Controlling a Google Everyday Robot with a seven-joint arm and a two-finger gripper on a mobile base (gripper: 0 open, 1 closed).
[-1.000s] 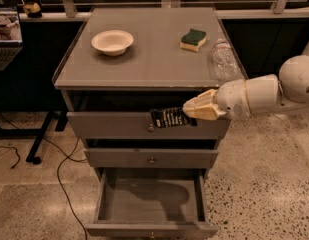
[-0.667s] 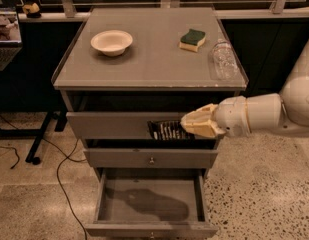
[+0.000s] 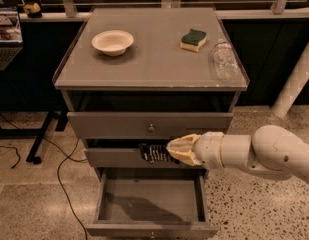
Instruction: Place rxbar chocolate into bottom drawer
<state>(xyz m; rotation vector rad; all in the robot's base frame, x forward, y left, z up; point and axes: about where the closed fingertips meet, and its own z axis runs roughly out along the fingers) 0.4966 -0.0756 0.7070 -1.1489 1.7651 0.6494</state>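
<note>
My gripper (image 3: 173,151) reaches in from the right on a white arm, in front of the cabinet's middle drawer. It is shut on the rxbar chocolate (image 3: 154,153), a flat black bar with pale lettering that sticks out to the left of the fingers. The bar hangs above the open bottom drawer (image 3: 151,200), a wide grey drawer with a flat bare floor and low walls. My gripper's shadow lies on the drawer floor.
On the cabinet top (image 3: 149,59) are a white bowl (image 3: 112,41), a green-and-yellow sponge (image 3: 193,39) and a clear plastic bottle (image 3: 224,59) at the right edge. The top drawer (image 3: 150,125) is shut. Cables (image 3: 59,174) lie on the floor at left.
My gripper has come down with the bar, from the top drawer's height to the middle drawer's front, closer to the open bottom drawer.
</note>
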